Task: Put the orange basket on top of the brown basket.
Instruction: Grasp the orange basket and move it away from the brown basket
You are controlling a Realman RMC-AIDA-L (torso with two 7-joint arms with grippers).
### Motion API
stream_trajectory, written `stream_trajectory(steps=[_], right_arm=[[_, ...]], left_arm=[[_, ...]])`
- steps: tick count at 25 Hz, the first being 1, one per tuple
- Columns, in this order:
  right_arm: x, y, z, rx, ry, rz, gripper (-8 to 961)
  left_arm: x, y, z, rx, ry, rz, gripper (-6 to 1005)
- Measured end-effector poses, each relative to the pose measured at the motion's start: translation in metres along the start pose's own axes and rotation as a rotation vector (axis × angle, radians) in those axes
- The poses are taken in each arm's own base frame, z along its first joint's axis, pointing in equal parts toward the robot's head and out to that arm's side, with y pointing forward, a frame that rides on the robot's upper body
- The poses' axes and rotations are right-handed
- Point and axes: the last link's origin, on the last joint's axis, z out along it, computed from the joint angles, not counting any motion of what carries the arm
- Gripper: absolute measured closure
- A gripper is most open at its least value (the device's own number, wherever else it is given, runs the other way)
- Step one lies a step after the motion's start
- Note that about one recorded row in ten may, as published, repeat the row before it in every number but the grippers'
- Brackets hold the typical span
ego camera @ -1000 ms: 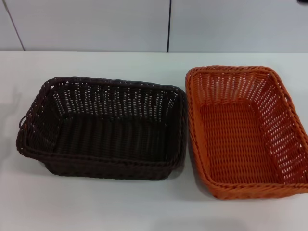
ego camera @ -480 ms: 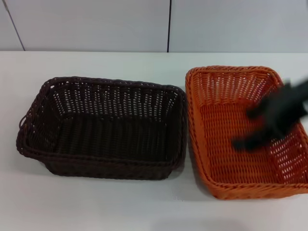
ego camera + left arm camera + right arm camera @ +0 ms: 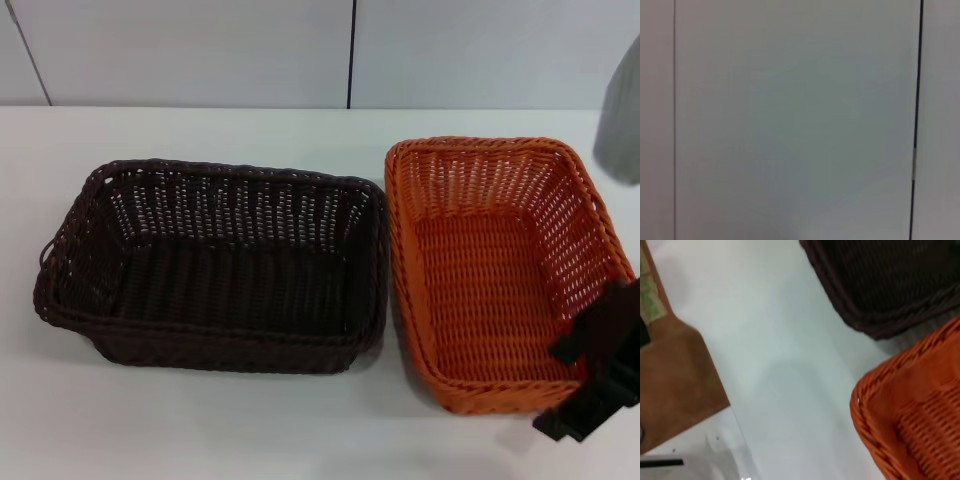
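Right gripper (image 3: 592, 372) blurred and cut by the frame edge — finger state unreadable, near right corner of the orange basket (image 3: 470, 260) hidden behind it. Left gripper out of sight — only blank wall.

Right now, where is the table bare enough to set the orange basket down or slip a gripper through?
Bare table runs along the near edge, behind both baskets by the wall, and left of the brown basket. The gap between it and the orange basket is very narrow. The right gripper crowds the orange basket's near right corner.
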Motion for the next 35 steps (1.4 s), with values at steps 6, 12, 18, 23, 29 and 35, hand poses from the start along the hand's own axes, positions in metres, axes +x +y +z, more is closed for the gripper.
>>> stream_trajectory(steps=[6,12,18,23,29,35], right_arm=[[-0.003,-0.005,0.011,0.024,0.037,-0.001,227],[-0.006,-0.013,0.023,0.048,0.08,0.008,233],[-0.008,-0.014,0.048,0.015,0.133,0.003,238],[-0.009,-0.02,0.058,0.021,0.148,0.014,242],[-0.004,-0.031,0.069,0.104,0.19,0.03,248],[-0.006,-0.036,0.074,0.119,0.193,0.032,505]], left_arm=[[-0.002,0.003,-0.001,-0.011,-0.008,0.002,198],[-0.003,0.003,-0.003,-0.012,-0.01,0.002,198],[-0.003,0.002,-0.003,-0.013,-0.008,0.006,198],[-0.001,0.003,-0.002,-0.017,-0.001,0.008,199],[-0.001,0.002,-0.002,-0.015,0.001,0.012,199],[0.0,0.0,-0.003,-0.013,0.016,0.017,199]])
